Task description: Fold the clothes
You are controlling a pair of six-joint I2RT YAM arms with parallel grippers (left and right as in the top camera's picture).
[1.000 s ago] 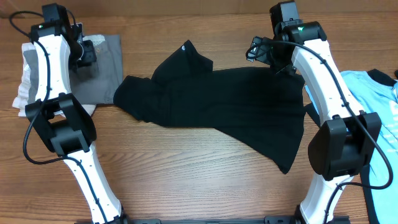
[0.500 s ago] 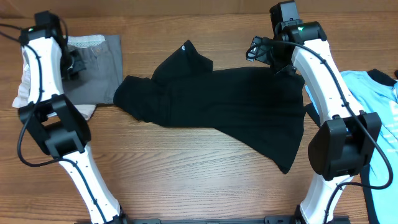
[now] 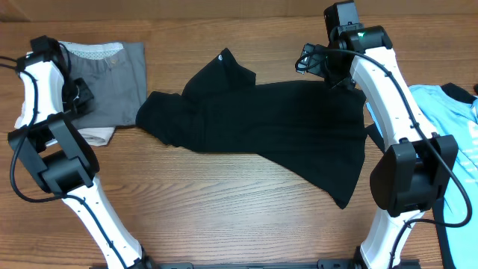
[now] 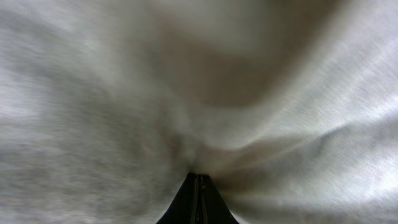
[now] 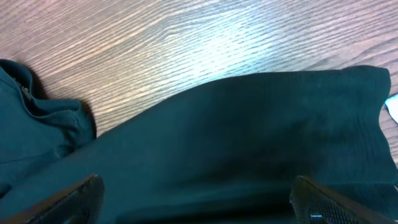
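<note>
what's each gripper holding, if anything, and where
Left gripper pinches a pale cloth, which part cannot be told. Right gripper, open over the black shirt, holds nothing.

Black shirt (image 3: 261, 127): large, plain, unfolded, rumpled, lying flat across table (image 3: 224, 217) centre; small white print at point nearest far edge.
Light blue shirt (image 3: 457, 123): black-trimmed, flat at right edge, partly out of view.
Grey garment (image 3: 119, 75): folded, far left corner.

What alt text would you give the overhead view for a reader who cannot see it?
A crumpled black shirt lies across the middle of a wooden table. The robot's open right gripper is at its upper right edge, the left gripper is over a grey garment far left, and a light blue shirt lies at the right edge.
</note>
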